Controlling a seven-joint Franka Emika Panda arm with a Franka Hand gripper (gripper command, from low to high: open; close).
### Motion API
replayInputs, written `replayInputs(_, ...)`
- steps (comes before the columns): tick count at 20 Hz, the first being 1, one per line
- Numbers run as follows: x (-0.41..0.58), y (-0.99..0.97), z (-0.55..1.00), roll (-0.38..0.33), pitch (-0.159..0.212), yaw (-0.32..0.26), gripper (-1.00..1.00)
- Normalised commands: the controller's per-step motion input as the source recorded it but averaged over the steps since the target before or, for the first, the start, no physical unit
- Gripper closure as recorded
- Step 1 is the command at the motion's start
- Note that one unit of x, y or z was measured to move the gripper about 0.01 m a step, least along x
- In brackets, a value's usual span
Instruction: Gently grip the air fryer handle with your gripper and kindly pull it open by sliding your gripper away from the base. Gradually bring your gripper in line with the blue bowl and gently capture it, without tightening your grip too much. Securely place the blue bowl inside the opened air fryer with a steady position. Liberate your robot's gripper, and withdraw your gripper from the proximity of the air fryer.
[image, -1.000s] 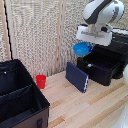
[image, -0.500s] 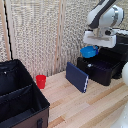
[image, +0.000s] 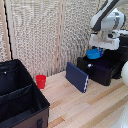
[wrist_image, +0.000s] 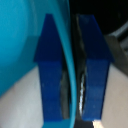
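Pinching the blue bowl (image: 93, 52) rim, the gripper (image: 98, 47) hovers over the air fryer (image: 104, 67) drawer, dark blue slab (image: 77, 77) leaning alongside

The glossy black boxy air fryer (image: 106, 67) is sitting on the wooden table (image: 90, 107). Directly above it is hanging the small round blue plastic bowl (image: 93, 53). Toward the exterior view's left of the air fryer, the dark blue flat slab (image: 77, 77) is leaning beside it, the small red cup (image: 41, 81) is standing farther off, and the big black fabric case (image: 20, 102) is lying farthest.
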Motion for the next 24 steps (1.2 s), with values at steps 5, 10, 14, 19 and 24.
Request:
replayInputs(5, 0.486, -0.08, -0.27, -0.043, 0.129, -0.05, 1.0)
replayInputs(10, 0.35, -0.1, -0.23, -0.053, 0.056, -0.041, -1.0)
replayInputs(14, 0.284, -0.25, -0.12, -0.086, 0.069, -0.05, -1.0)
replayInputs(19, 0.066, -0.17, 0.08, 0.005, 0.103, -0.002, -1.0)
replayInputs(24, 0.02, -0.06, 0.76, 0.135, 0.0, 0.004, -1.0)
